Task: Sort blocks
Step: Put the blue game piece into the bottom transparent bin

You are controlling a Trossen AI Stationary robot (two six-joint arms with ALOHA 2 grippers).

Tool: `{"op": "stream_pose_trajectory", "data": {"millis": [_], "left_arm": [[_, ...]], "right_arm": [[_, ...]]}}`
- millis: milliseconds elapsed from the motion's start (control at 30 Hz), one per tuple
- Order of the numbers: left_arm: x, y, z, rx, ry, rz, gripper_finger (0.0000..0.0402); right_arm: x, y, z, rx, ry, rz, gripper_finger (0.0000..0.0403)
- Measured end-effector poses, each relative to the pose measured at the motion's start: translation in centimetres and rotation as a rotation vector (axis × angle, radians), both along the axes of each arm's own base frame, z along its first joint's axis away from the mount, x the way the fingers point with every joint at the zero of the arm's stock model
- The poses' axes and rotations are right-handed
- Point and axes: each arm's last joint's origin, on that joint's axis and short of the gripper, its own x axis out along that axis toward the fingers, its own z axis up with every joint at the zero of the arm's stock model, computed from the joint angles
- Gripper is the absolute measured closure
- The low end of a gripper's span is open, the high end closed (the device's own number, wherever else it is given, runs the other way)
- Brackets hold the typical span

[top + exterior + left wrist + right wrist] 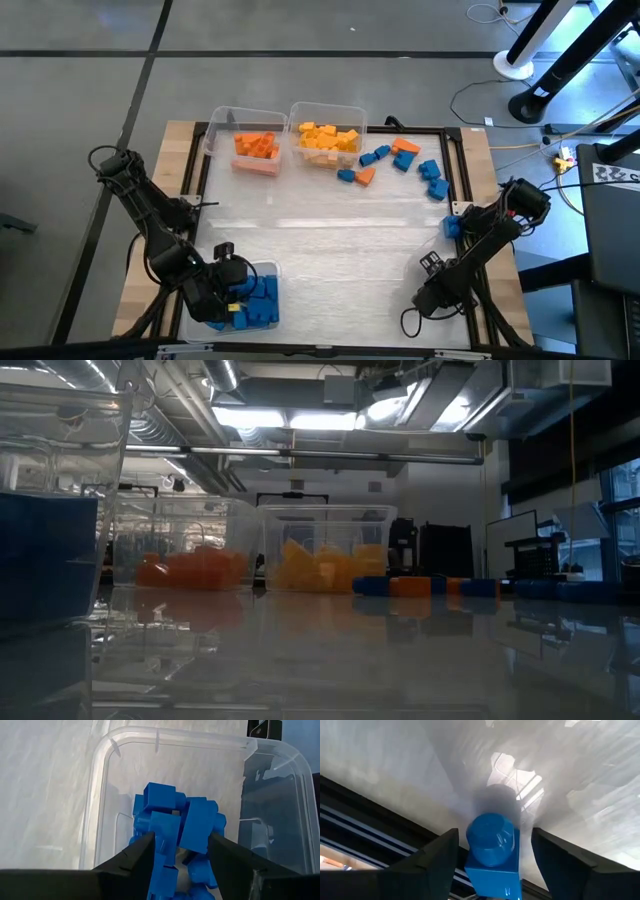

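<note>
Your right gripper (492,870) stands part open at a blue block (492,852) on the table, stud end pointing out past the fingertips, long axis along the fingers, while your left gripper (180,852) stands released around the blue blocks (175,827) in their bin (100,795).

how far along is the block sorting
Mostly done: orange blocks and yellow blocks fill the far bins, and blue blocks sit in the near bin. In hand: nothing; the right gripper is part open at a blue block; the left gripper is over the blue bin. Left: loose blocks on the table.
</note>
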Motion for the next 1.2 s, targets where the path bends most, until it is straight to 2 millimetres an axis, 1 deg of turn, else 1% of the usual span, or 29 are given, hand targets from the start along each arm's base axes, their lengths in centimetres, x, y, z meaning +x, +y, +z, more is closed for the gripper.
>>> {"op": "stream_pose_trajectory", "data": {"millis": [100,200,300,500,767,833,933,1100,1200], "left_arm": [[0.0,0.0,0.0,0.002,0.0,-0.002,0.0233],[0.0,0.0,0.0,0.002,0.0,-0.002,0.0233],[0.0,0.0,0.0,0.002,0.0,-0.002,0.0233],[0.0,0.0,0.0,0.002,0.0,-0.002,0.0233],[0.0,0.0,0.0,0.003,-0.002,-0.004,0.0233],[0.0,0.0,0.0,0.008,-0.008,-0.003,0.0233],[-0.2,-0.1,0.2,0.033,-0.03,-0.023,0.0233],[-0.8,-0.1,0.7,0.048,-0.075,-0.028,0.0233],[-1.3,-0.2,1.0,0.054,-0.1,-0.036,0.0233]], "right_arm": [[-0.1,-0.1,-0.1,0.003,0.011,-0.003,0.0151],[-0.1,-0.1,-0.1,0.002,0.013,-0.004,0.0164],[-0.1,-0.1,-0.1,0.002,0.022,-0.008,0.0193],[-0.2,-0.1,-0.1,0.01,0.041,-0.013,0.0266],[0.0,-0.1,-0.1,0.007,0.038,-0.057,0.0265],[0.4,-0.1,0.0,0.016,0.031,-0.079,0.0254],[1.7,-0.1,0.3,0.053,-0.013,-0.11,0.0247],[3.9,-0.5,0.6,0.118,-0.091,-0.175,0.0265],[5.4,-1.0,0.7,0.179,-0.148,-0.218,0.0266]]}}
